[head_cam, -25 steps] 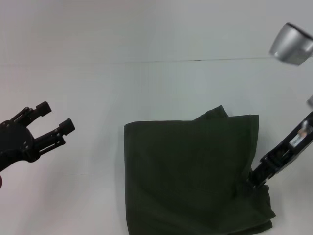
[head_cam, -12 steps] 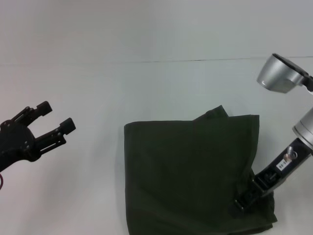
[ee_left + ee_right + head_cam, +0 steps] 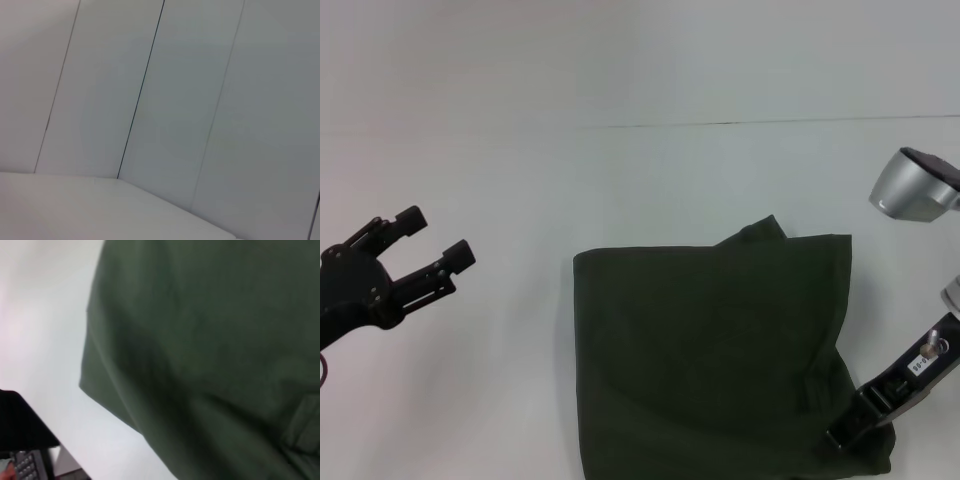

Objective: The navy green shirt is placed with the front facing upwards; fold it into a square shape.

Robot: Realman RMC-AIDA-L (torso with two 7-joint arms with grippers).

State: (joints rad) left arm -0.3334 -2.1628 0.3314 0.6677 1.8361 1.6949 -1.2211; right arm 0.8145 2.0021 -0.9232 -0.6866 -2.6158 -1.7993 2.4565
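Cloth of the navy green shirt (image 3: pixel 715 355) is seen lying on the white table (image 3: pixel 620 180), already gathered into a rough, nearly square block near the table's front edge, toward the robot's right. No lettering is shown on the upper face, and a small flap is left poking out at the far edge. The near right corner is met by the right gripper (image 3: pixel 842 436); its fingers are hidden against the dark fabric, so it cannot be told whether cloth is pinched or let go. In the right wrist view folded fabric is shown, filling most of the frame.

The fold is judged to be almost finished. To close it well, the right-hand layers should be squared up, the stray flap tucked flat, and the corner eased away from without the layers being dragged.

The left gripper (image 3: pixel 425 250) is held above the table, well apart from the shirt, fingers spread and nothing carried. No containers are seen.
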